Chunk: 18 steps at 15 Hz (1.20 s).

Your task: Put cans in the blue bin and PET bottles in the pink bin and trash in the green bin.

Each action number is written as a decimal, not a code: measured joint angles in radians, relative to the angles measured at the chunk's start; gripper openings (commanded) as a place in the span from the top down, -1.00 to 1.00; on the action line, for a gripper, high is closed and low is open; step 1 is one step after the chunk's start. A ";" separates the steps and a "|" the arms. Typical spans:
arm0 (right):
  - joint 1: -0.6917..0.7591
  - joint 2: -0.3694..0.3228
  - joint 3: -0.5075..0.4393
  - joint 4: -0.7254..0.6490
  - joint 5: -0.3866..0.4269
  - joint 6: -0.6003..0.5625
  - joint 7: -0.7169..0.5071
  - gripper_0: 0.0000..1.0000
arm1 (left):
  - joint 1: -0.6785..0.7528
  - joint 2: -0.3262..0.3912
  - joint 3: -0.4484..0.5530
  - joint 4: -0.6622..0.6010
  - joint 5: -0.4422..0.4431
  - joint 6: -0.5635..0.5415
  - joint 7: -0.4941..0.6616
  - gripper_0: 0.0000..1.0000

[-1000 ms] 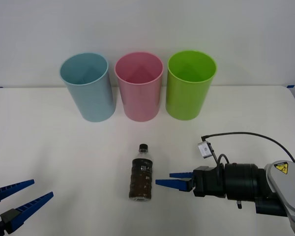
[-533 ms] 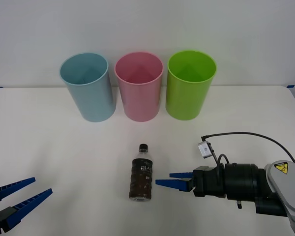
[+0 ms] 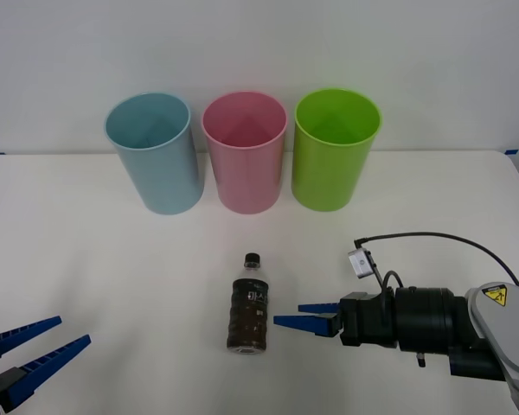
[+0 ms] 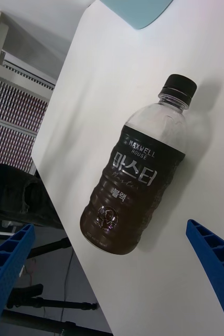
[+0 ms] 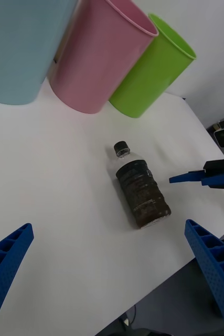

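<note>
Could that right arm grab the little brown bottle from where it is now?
Probably yes: the right gripper sits open right beside the lying bottle, with bare table between them.

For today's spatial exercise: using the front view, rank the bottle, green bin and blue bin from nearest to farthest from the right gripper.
From the right gripper:
1. Bottle, lying just beside its fingertips.
2. Green bin, at the table's back, right end of the row.
3. Blue bin, back left.

White table (image 3: 86,259) with three bins (image 3: 246,156), bottle (image 3: 250,304).
</note>
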 measured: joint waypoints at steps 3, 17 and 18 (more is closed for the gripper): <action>0.000 0.000 0.000 0.000 0.000 0.000 0.000 -1.00 | 0.002 0.000 0.000 0.000 0.003 0.001 0.001 -1.00; 0.000 0.000 0.000 0.000 0.000 0.000 0.000 -1.00 | 0.002 0.000 0.000 0.000 0.003 0.001 0.001 -1.00; 0.000 0.000 0.000 0.000 0.000 0.000 0.000 -1.00 | 0.002 0.000 0.000 0.000 0.003 0.001 0.001 -1.00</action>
